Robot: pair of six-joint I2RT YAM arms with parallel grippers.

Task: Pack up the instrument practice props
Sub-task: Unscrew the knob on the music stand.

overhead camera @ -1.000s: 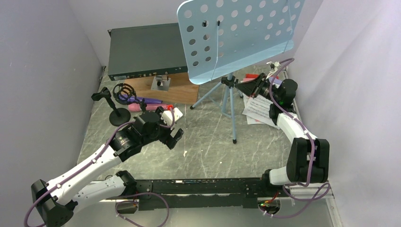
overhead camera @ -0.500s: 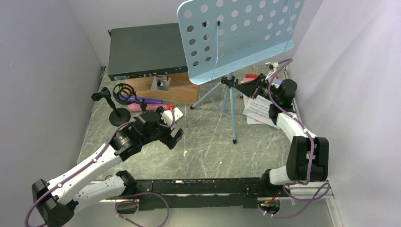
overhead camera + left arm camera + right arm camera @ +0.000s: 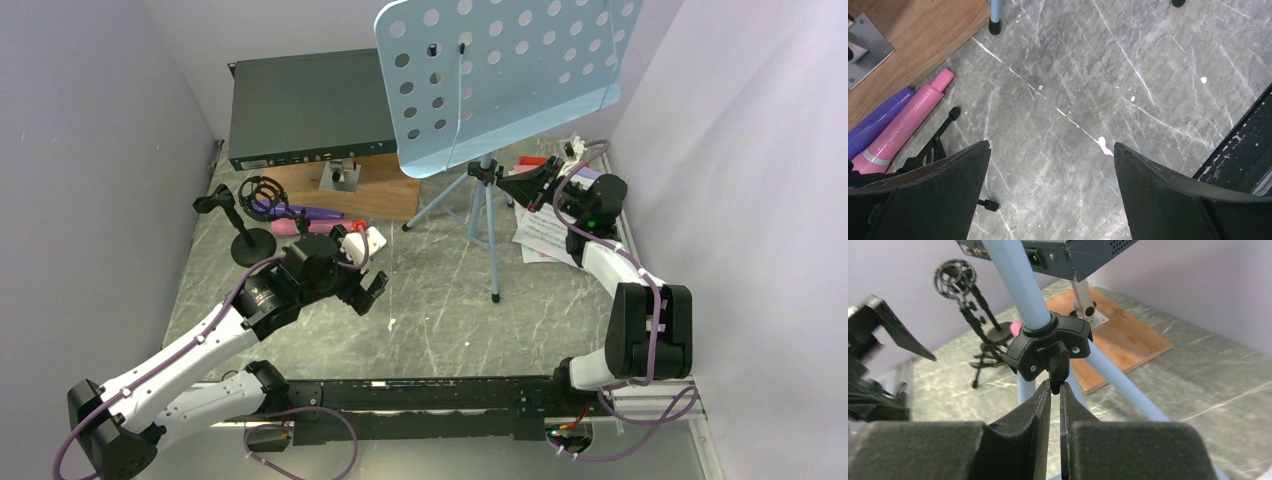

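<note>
While our right gripper [image 3: 1055, 386] points level at the light-blue perforated music tripod [image 3: 1018, 285], its two foam-padded jaws stand almost together with only a thin slit between them. They pinch the tip of the small black knob [image 3: 1059, 362], which hangs from the black plastic collar [image 3: 1045, 347] where the tripod's pole meets its legs, directly ahead of the fingertips. White music sheets [image 3: 545, 238] lie on the table beneath this gripper's wrist. Our left gripper [image 3: 1050, 150] hovers with its jaws spread wide and nothing between them, above a bare stretch of the grey marbled table [image 3: 1108, 75]. Just past one finger we see a pink toy microphone [image 3: 910, 122] lying side by side with a purple toy microphone [image 3: 873, 125], both at the edge of the brown wooden board [image 3: 923, 35]. The thin legs of a black tripod mic holder [image 3: 933, 147] show right beside that same finger.
</note>
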